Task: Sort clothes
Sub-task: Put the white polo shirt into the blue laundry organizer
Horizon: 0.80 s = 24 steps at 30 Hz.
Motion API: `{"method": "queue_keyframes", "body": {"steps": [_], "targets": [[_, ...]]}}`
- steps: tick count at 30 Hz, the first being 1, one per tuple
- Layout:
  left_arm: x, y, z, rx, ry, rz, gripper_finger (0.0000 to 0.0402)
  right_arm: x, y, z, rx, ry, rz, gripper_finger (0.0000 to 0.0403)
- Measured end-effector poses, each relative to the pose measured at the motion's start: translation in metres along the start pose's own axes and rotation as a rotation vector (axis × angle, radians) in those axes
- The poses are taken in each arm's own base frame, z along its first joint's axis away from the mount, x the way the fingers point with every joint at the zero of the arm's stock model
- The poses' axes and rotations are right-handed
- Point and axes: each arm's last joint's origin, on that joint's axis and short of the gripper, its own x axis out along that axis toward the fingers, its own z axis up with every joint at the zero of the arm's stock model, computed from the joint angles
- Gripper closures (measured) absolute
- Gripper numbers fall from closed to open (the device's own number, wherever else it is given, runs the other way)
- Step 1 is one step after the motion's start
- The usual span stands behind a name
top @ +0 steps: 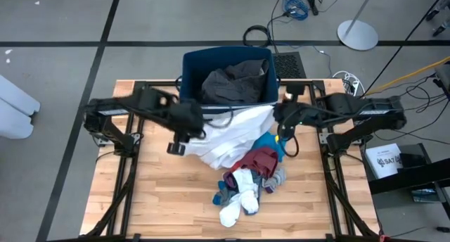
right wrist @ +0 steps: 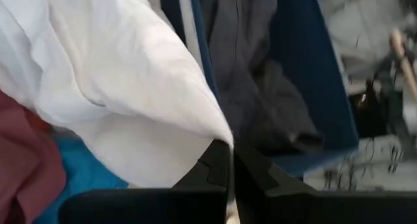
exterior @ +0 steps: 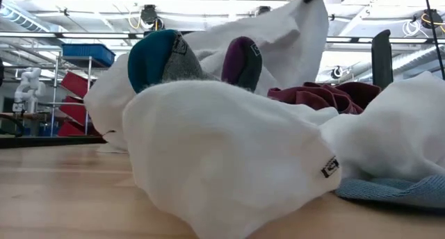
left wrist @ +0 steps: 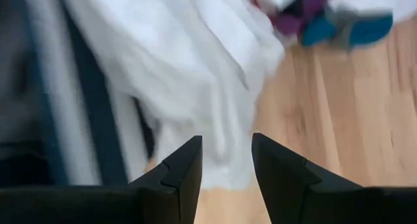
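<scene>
A white garment [top: 232, 140] lies spread from the front of the navy bin [top: 190, 66] onto the table, partly over bright blue [top: 267, 142] and maroon [top: 256, 161] pieces. White and grey socks [top: 239, 196] lie nearer the front. A dark grey garment [top: 232, 84] lies in the bin. My right gripper [right wrist: 229, 152] is shut on the white garment near the bin's front right corner. My left gripper [left wrist: 226, 151] is open and hovers at the garment's left edge, with white cloth [left wrist: 195, 74] beyond its fingertips. My right gripper pinches a corner of the white garment [right wrist: 218, 136] between its two shut fingers. The corner is raised off the table, as the low view [exterior: 309, 10] also shows. The cloth slopes down from it to the pile. One layer or several, I cannot tell.
The bin stands at the table's far edge, in the middle. Bare wooden tabletop [top: 140, 193] shows at the near left and at the near right [top: 309, 200]. Cables and a lamp base lie on the floor beyond the table.
</scene>
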Motion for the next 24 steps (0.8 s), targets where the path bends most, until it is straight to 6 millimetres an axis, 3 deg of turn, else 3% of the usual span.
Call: {"method": "queue_keyframes", "body": {"steps": [6,11,24], "targets": [[0.054,-0.028,-0.001,0.089,0.094,0.041,0.0258,0.002,-0.005,-0.007,0.043,0.054,0.031,0.0403],[0.100,-0.042,-0.013,0.115,0.189,0.089,0.0258,0.004,-0.007,-0.007,0.052,0.058,0.048,0.0403],[0.142,-0.042,-0.037,0.065,0.229,0.227,0.0258,0.004,-0.007,-0.007,0.050,0.058,0.052,0.0403]]}}
